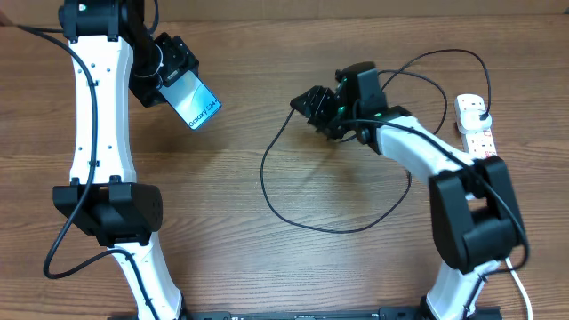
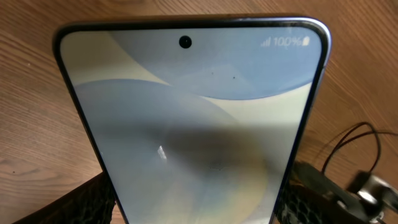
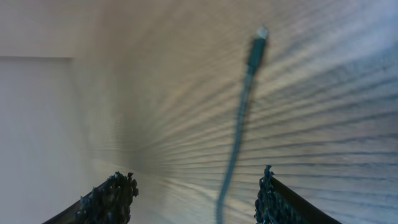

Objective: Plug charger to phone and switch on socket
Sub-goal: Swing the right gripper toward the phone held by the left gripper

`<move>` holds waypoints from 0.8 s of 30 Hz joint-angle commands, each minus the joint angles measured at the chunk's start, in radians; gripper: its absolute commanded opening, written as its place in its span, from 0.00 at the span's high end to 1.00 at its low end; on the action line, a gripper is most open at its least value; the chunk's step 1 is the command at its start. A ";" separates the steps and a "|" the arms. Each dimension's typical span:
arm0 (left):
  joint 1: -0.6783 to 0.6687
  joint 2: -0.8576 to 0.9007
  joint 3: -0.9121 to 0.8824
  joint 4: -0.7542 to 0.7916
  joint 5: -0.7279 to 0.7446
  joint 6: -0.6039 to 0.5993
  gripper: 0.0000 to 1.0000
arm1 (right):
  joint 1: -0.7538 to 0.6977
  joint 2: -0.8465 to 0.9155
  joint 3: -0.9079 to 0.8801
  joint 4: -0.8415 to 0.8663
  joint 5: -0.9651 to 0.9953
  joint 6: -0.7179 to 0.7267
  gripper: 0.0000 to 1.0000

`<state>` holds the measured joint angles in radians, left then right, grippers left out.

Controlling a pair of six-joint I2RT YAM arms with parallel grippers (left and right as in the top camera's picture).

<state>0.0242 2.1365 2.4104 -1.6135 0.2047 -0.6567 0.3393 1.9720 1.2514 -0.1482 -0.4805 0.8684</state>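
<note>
My left gripper [image 1: 171, 82] is shut on the phone [image 1: 197, 105], holding it off the table at the upper left with its lit light-blue screen facing up. In the left wrist view the phone [image 2: 193, 112] fills the frame between the fingers [image 2: 199, 208]. My right gripper [image 1: 314, 107] is open at the table's middle, over the free end of the charger cable [image 1: 267, 178]. In the right wrist view the cable [image 3: 239, 118] runs between the spread fingers [image 3: 193, 190], untouched, and its connector tip [image 3: 261, 32] lies ahead. The socket [image 1: 477, 129] lies at the far right with the black plug [image 1: 478, 108] in it.
The charger cable makes a wide loop on the wooden table [image 1: 249, 249] in front of the right arm, and another arc behind it toward the socket. The right arm's base stands at the front right, the left arm's at the front left.
</note>
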 commanded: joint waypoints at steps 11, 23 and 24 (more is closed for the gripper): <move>-0.029 -0.010 -0.002 -0.036 0.005 -0.020 0.20 | 0.015 0.133 0.020 0.078 0.038 0.048 0.35; -0.060 -0.010 -0.002 -0.040 0.006 -0.020 0.21 | 0.019 0.134 0.019 0.119 0.062 0.049 0.36; -0.061 -0.010 -0.002 -0.040 0.008 -0.021 0.20 | 0.021 0.134 0.019 0.122 0.067 0.050 0.36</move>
<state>-0.0269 2.1365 2.4081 -1.6535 0.2050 -0.6567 0.3504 2.1033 1.2514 -0.0383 -0.4355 0.9157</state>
